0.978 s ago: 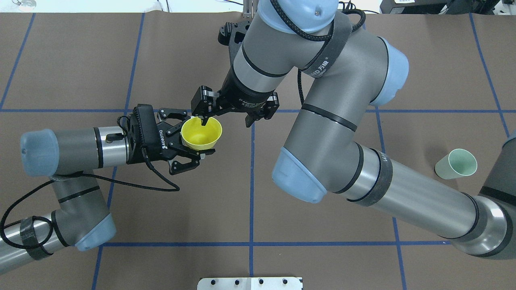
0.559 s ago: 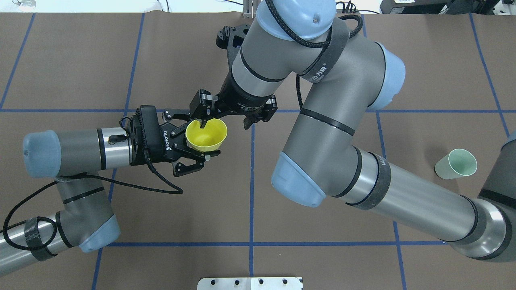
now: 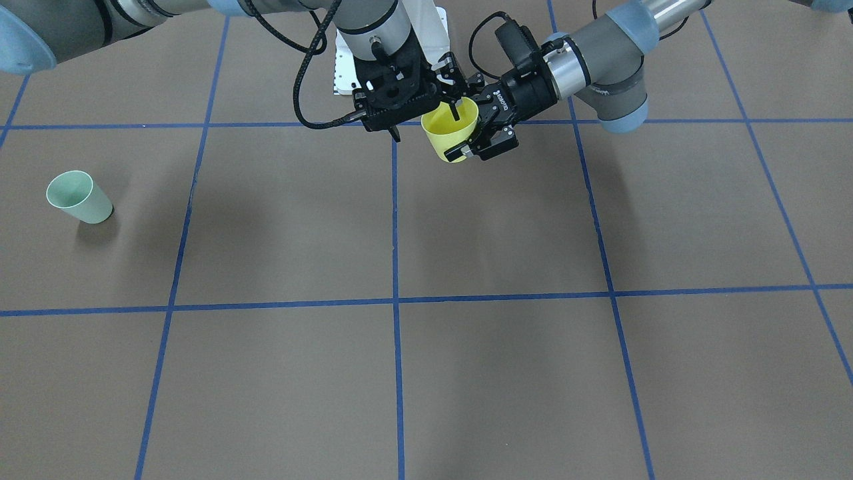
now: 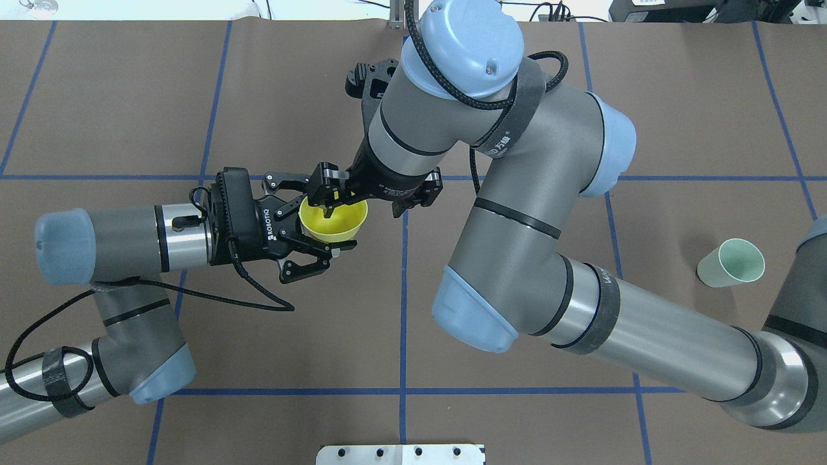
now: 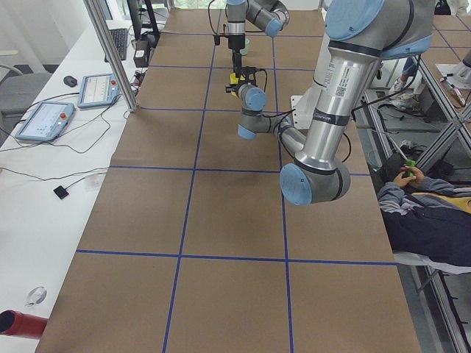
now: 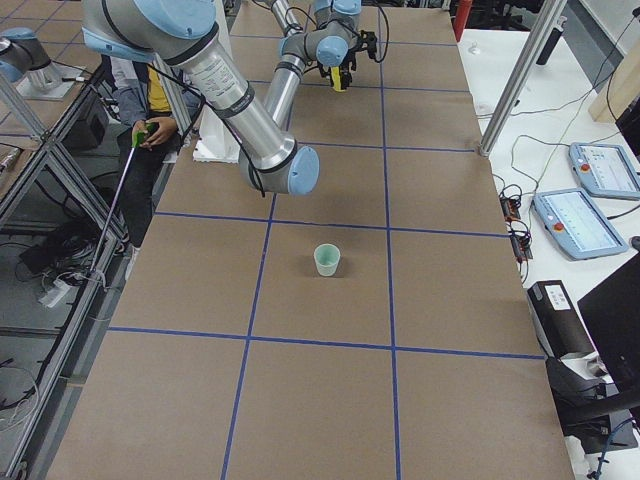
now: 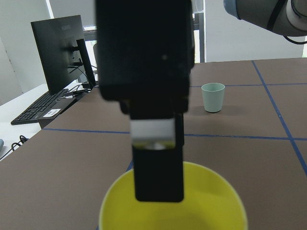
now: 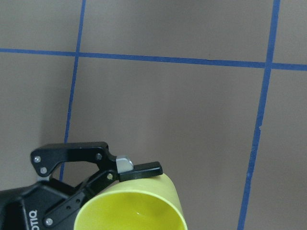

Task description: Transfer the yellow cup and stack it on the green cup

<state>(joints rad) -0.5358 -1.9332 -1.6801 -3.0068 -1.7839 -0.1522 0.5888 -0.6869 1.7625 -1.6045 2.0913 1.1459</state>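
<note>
Overhead exterior view.

TRAINEE: State the grip condition at the hand-over.

TECHNICIAN: The left gripper (image 4: pixel 326 216) is clamped across the body of the yellow cup (image 4: pixel 336 224). It holds the cup mouth-up and clear of the table (image 4: pixel 517 77), near the table's centre. The right gripper (image 4: pixel 363 212) reaches in from above with its jaws spread wide. One finger (image 4: pixel 330 208) hangs inside the cup, and the other stands outside the wall on the side away from the left gripper. The right gripper has not yet closed on that wall. The green cup (image 4: pixel 730 263) stands upright on the table at the robot's far right, well apart from both grippers.

TRAINEE: What is the procedure for the step in hand?

TECHNICIAN: I judge this to be the transfer from left to right.
1. Close the right gripper on the wall just below the rim until both pads bear flat. Thin tapered plastic probably flexes, so apply moderate force.
2. Only then open the left gripper. Back it straight out along its own axis so the fingers do not drag the cup.
3. Hold the cup level and mouth-up throughout.

Caution: if the left gripper releases before the right grip is firm, the cup will likely drop. A pinch on one wall may also let the cup swing. Stacking on the green cup is not yet begun.
</note>
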